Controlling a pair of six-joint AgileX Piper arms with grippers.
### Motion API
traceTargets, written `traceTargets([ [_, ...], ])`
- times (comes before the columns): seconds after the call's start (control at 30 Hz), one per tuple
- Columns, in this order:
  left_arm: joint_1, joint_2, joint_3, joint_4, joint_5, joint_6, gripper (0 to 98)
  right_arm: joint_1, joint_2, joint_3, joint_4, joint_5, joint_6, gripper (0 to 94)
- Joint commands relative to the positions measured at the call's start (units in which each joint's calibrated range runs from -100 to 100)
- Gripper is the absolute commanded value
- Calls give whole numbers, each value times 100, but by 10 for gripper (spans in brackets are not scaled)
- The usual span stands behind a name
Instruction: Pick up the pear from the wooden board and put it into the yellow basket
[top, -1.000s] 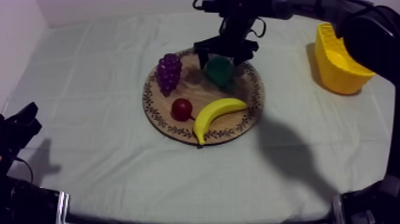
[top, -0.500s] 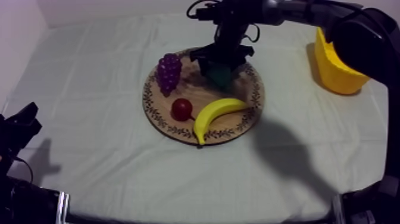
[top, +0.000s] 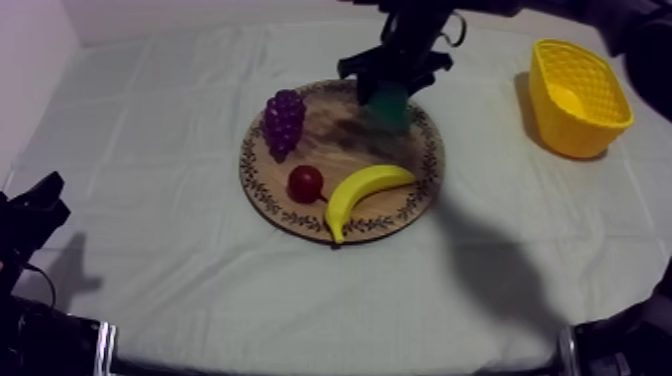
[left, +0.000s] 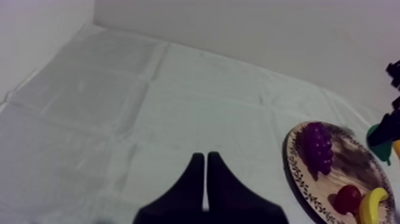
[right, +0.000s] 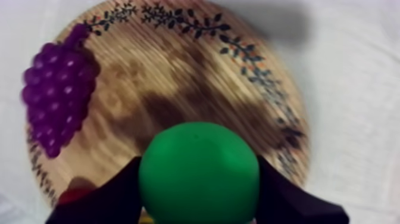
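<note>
My right gripper (top: 392, 82) is shut on the green pear (top: 391, 99) and holds it just above the far right part of the round wooden board (top: 341, 160). From the right wrist, the pear (right: 199, 173) sits clamped between my black fingers (right: 113, 196), with the board (right: 178, 89) and the purple grapes (right: 56, 98) below it. The yellow basket (top: 575, 95) stands at the table's right side. Low at the left edge of the table rests my left gripper (top: 35, 205); its fingers (left: 204, 184) lie together as a narrow wedge over bare cloth.
On the board lie the grapes (top: 283, 120), a small red fruit (top: 305, 182) and a banana (top: 362, 192). The left wrist view takes in the board (left: 297, 170) with the grapes (left: 318, 146), red fruit (left: 349, 198) and banana (left: 372, 205) off to one side.
My right gripper closed on the pear and has lifted it off the board, shifting slightly right towards the basket side. The left arm has not moved.
</note>
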Motion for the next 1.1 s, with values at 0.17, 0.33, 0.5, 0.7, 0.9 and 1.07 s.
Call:
traceTargets([
  [0.17, 3, 0, 5, 2, -1, 0, 1, 345, -2313, 402, -67, 418, 119, 348],
  [0.33, 3, 0, 5, 2, -1, 0, 1, 815, -3159, 484, 1, 514, 122, 341],
  [0.5, 3, 0, 5, 2, -1, 0, 1, 1484, -3525, 633, 98, 421, 125, 330],
  [0.7, 3, 0, 5, 2, -1, 0, 1, 2374, -3481, 1031, 177, 80, 180, 319],
  [0.9, 3, 0, 5, 2, -1, 0, 1, 2839, -3091, 1678, 315, -429, 188, 318],
  [1.07, 3, 0, 5, 2, -1, 0, 1, 3004, -2611, 1966, 384, -701, 152, 321],
])
